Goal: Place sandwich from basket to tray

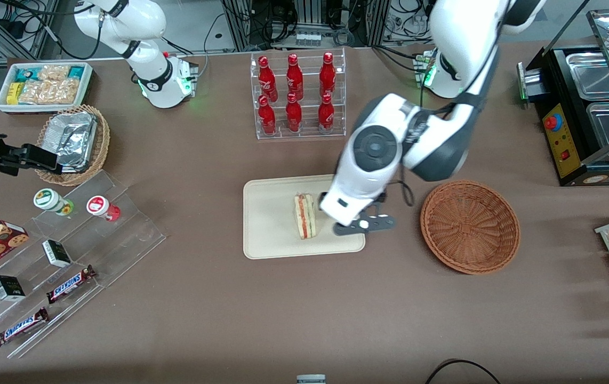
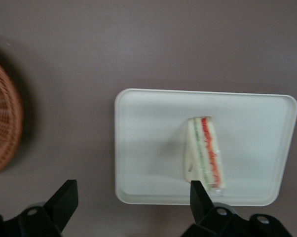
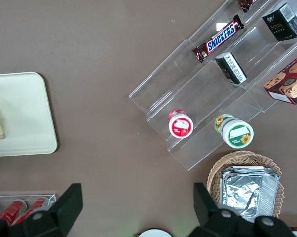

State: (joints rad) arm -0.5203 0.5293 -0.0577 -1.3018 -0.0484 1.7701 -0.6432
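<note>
- Tray [image 1: 272, 224]: lies beside the basket [image 1: 470, 226] and carries the sandwich [image 1: 305, 215].
- Gripper [image 2: 133, 197]: hovers above the tray; the wrist view shows fingers spread wide, holding nothing.
- Sandwich: long axis runs toward the front camera.

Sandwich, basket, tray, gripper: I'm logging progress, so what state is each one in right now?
sandwich: lying on the tray, not held.
tray: flat on the table, holding only the sandwich.
basket: upright beside the tray, nothing in it.
gripper: open, above the tray's edge nearest the basket, holding nothing.
</note>
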